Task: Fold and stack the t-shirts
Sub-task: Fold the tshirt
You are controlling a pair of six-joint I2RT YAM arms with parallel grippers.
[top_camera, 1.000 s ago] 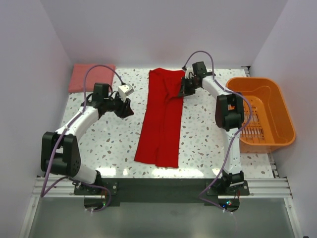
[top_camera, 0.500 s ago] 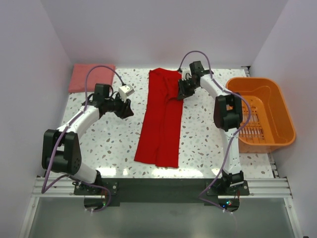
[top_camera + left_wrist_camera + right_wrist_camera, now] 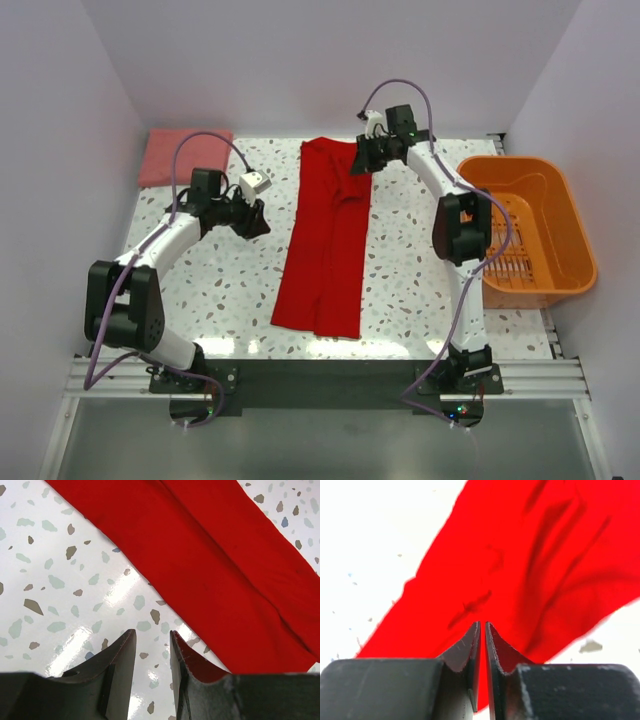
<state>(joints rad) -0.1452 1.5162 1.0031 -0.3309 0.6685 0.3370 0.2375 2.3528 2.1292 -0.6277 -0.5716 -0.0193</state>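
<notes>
A red t-shirt [image 3: 325, 240] lies flat as a long narrow strip down the middle of the table, sides folded in. It also shows in the left wrist view [image 3: 210, 555] and the right wrist view [image 3: 520, 570]. My right gripper [image 3: 359, 165] hovers over the shirt's top right corner. Its jaws [image 3: 483, 625] are shut, and no cloth shows pinched between them. My left gripper [image 3: 260, 222] is left of the shirt over bare table. It is slightly open and empty [image 3: 152, 637]. A folded pink t-shirt [image 3: 185, 155] lies at the back left corner.
An orange plastic basket [image 3: 575, 230] stands at the right side of the table, beside the right arm. White walls close in the back and both sides. The table [image 3: 220, 290] is speckled white.
My right gripper has moved up and slightly left along the shirt's right edge toward the collar end. The left arm and the shirt have not visibly moved.
</notes>
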